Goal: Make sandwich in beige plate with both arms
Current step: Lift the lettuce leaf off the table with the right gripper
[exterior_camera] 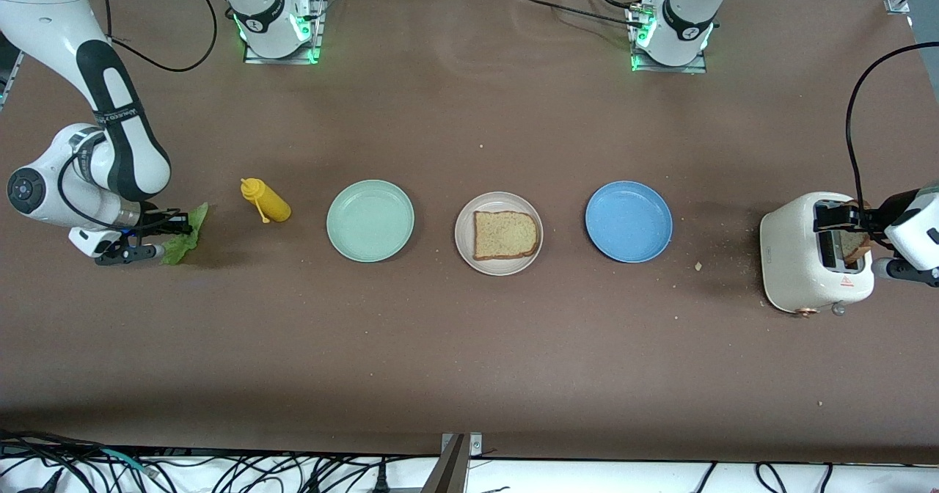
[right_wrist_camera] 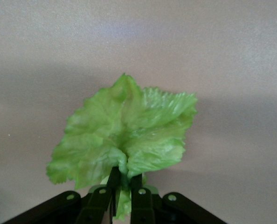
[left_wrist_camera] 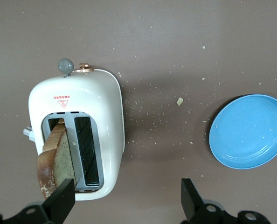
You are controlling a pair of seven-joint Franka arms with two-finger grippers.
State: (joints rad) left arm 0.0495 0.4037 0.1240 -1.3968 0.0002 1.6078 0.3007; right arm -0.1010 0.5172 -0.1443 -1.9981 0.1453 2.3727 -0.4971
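The white toaster [left_wrist_camera: 78, 135] carries a red warning triangle under a small red label (its wording too small to read); nothing else is legible.

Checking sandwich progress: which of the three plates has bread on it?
The beige plate, middle of the row, holds one toast slice; the mint green plate and blue plate hold nothing.

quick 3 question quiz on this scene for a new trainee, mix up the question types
1. True or false: the right gripper is shut on the lettuce leaf.
2. What lies on the beige plate? A) one toast slice B) lettuce C) nothing
3. Fill in: the second toast slice stands in a slot of the ___.

Key: 1 true; 2 A; 3 toaster. The open left gripper is over the toaster.
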